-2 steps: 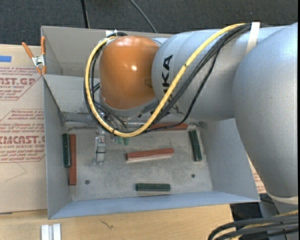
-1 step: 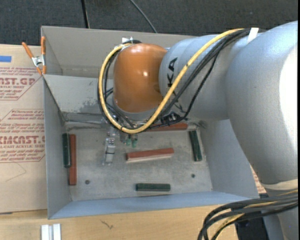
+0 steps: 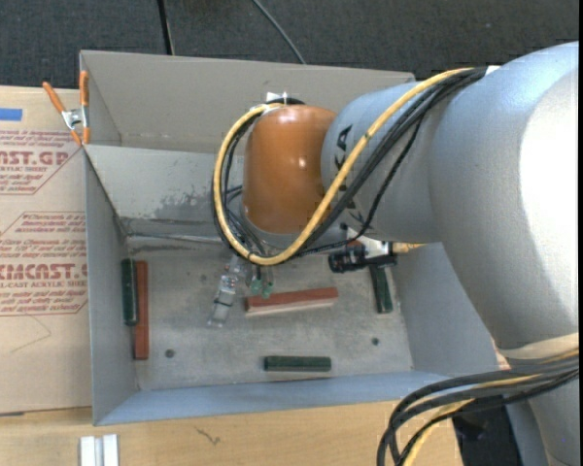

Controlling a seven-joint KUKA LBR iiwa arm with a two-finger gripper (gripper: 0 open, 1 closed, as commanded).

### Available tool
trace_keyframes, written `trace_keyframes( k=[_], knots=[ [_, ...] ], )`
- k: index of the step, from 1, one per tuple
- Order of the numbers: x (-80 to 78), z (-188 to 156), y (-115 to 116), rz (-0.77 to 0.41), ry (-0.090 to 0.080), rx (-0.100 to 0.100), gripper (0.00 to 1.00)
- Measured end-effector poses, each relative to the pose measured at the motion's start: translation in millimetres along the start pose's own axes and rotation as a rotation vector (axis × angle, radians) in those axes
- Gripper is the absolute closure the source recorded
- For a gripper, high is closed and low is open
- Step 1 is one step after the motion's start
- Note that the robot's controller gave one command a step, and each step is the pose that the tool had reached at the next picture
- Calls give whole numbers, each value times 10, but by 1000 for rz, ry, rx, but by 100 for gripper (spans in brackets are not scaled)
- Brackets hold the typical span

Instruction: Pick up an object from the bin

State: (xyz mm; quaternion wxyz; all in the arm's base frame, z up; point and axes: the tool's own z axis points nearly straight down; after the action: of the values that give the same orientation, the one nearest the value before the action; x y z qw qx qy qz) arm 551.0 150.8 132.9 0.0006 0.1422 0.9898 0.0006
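**Asker:** Which step are you working on right now?

**Me:** I am judging this as the approach, with the pick not yet made. My jaws are hanging low over the middle of the bin, under my orange wrist cover. They are sitting just beside the left end of a flat reddish-brown bar. I am seeing nothing between them, and I cannot tell whether they are spread or pressed together.

**Asker:** So what is the next move asking of you?

**Me:** I am thinking it is asking me to centre over that bar, straddle its narrow width and come down squarely. The bar is lying flat on the floor, so a skewed descent is risking a push rather than a grip.

**Asker:** How much room are you getting?

**Me:** Plenty around the bar. A dark green stick is lying well below it, near the lower wall. Another green stick is standing off to its right. A green and red pair is hugging the left wall, far from me. The sloped upper wall is sitting near my wrist, so I am favouring a straight lift
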Motion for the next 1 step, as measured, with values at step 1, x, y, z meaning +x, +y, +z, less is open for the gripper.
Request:
trace_keyframes(
  k=[1],
  knots=[
    [-66,354,-264,-44,0,1,0]
  ],
)
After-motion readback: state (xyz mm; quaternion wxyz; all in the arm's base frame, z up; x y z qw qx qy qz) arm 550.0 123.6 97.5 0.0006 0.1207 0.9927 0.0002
